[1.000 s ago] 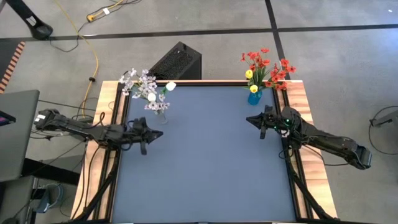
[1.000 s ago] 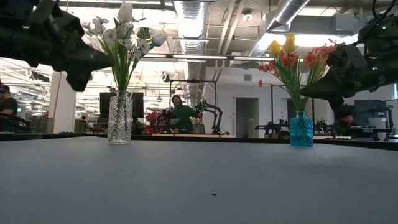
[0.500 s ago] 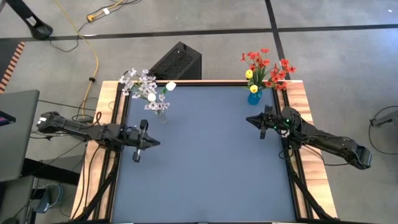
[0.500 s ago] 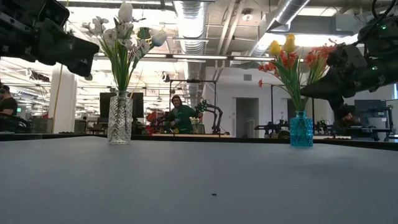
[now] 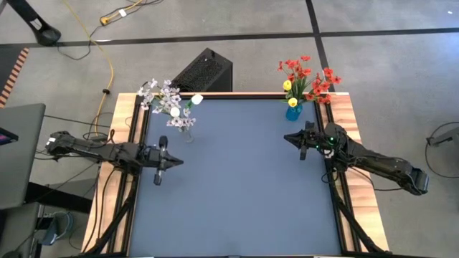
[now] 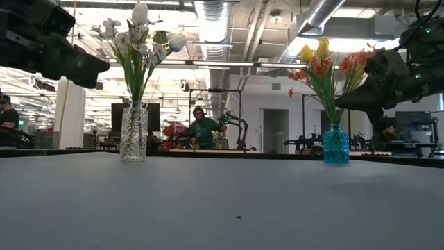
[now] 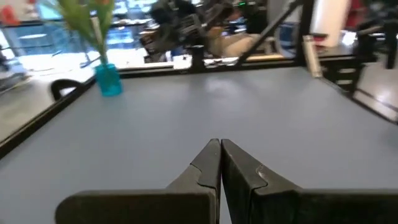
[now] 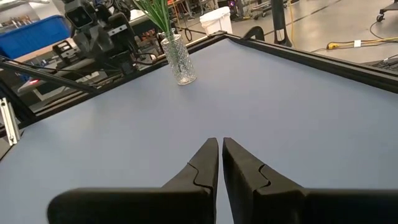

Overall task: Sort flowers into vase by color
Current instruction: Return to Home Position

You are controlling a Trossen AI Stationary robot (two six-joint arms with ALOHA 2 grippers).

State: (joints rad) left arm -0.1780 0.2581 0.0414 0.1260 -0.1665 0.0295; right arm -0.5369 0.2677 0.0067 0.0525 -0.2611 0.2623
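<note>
A clear glass vase (image 5: 186, 132) stands at the table's far left and holds white tulips and pale lilac-white sprigs (image 5: 166, 102). A blue vase (image 5: 292, 112) stands at the far right with red blossoms and yellow tulips (image 5: 306, 77). In the low view both vases (image 6: 134, 132) (image 6: 336, 144) stand upright on their bases. My left gripper (image 7: 220, 144) hovers shut over the table's left edge, on the near side of the clear vase. My right gripper (image 8: 220, 142) hovers shut on the near side of the blue vase, over the right edge. Neither gripper holds anything.
The blue-grey tabletop (image 5: 237, 186) lies between the two arms, framed by black rails and wooden side boards. A black box (image 5: 204, 70) sits on the floor beyond the far edge. A laptop (image 5: 18, 150) is left of the table. A person (image 6: 202, 128) stands far behind.
My left gripper has rolled about its own axis and tipped up from pointing slightly down to level, staying shut and holding nothing. My right arm and both vases have kept still.
</note>
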